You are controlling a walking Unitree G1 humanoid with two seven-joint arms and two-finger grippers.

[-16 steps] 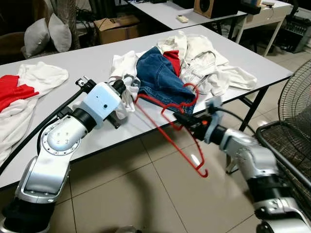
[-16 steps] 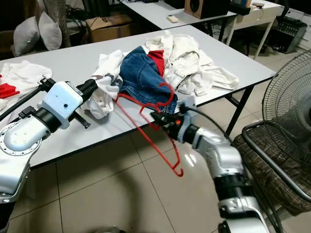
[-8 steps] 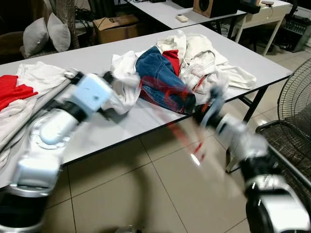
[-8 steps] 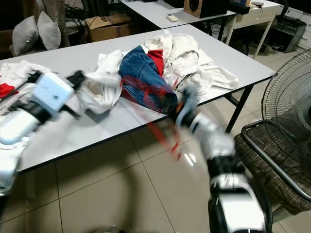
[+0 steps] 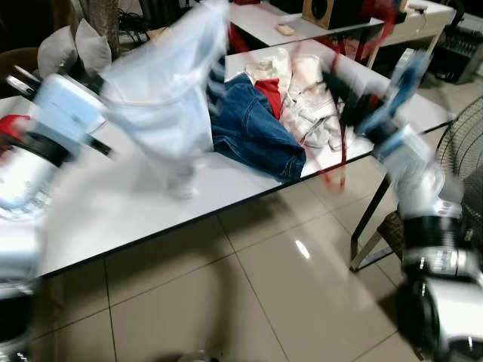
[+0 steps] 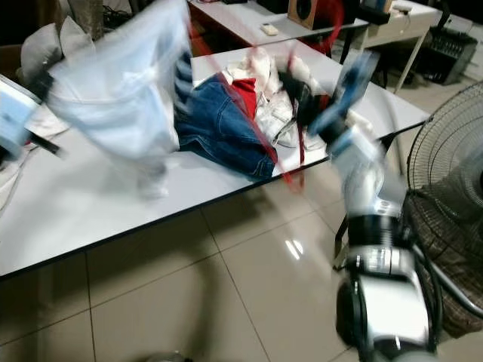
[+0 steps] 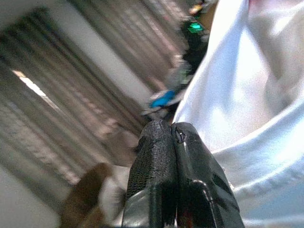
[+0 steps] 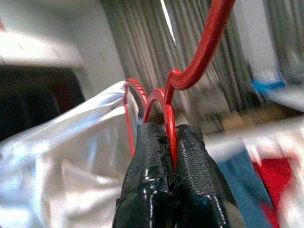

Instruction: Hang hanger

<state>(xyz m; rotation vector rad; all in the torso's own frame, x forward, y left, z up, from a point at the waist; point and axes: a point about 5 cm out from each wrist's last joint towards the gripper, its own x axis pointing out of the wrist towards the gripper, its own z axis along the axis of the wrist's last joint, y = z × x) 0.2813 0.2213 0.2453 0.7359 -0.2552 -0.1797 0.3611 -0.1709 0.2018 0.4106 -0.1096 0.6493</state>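
One red hanger [image 8: 190,71] is the thing that matters, and it sits pinched between the two black fingers of the right gripper [image 8: 170,142], which are pressed together on the wire just below the hook's neck, so the hook stands free above the grip, presumably to leave it ready for a rail. In the head views the hanger is a red smear raised above the far side of the white table [image 5: 151,219], with the right arm lifted and reaching over the clothes. A white garment [image 5: 170,98] hangs in the air on the other side, held up by the left gripper [image 7: 173,137], whose fingers are closed tight on a fold of the cloth near a hem. Holding both up together looks like a way of keeping the shirt on the hanger's shoulders while it is carried, though the blur hides how far the wire sits inside. Below them lie blue jeans [image 5: 253,132] and a heap of white clothes [image 5: 313,90], with a fan [image 6: 445,173] beside the table's right end
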